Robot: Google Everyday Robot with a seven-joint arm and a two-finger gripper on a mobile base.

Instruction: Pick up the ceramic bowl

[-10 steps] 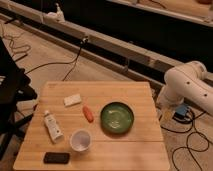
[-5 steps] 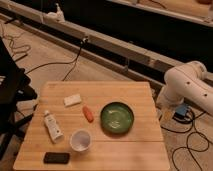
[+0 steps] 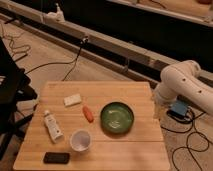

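Ceramic bowl (image 3: pixel 117 118) sits flat on the table (image 3: pixel 110 92), right of centre, with a white cup (image 3: pixel 80 140) off to its lower left. Untouched, so the whole pick is yet to do. The white arm (image 3: pixel 180 80) bends down beside the table's right edge, its hand (image 3: pixel 158 106) well above table height there, apart from the bowl. Released or clenched, I cannot tell.

1 high camera looks down on table (image 3: pixel 125 92), claw (image 3: pixel 158 108) at right.
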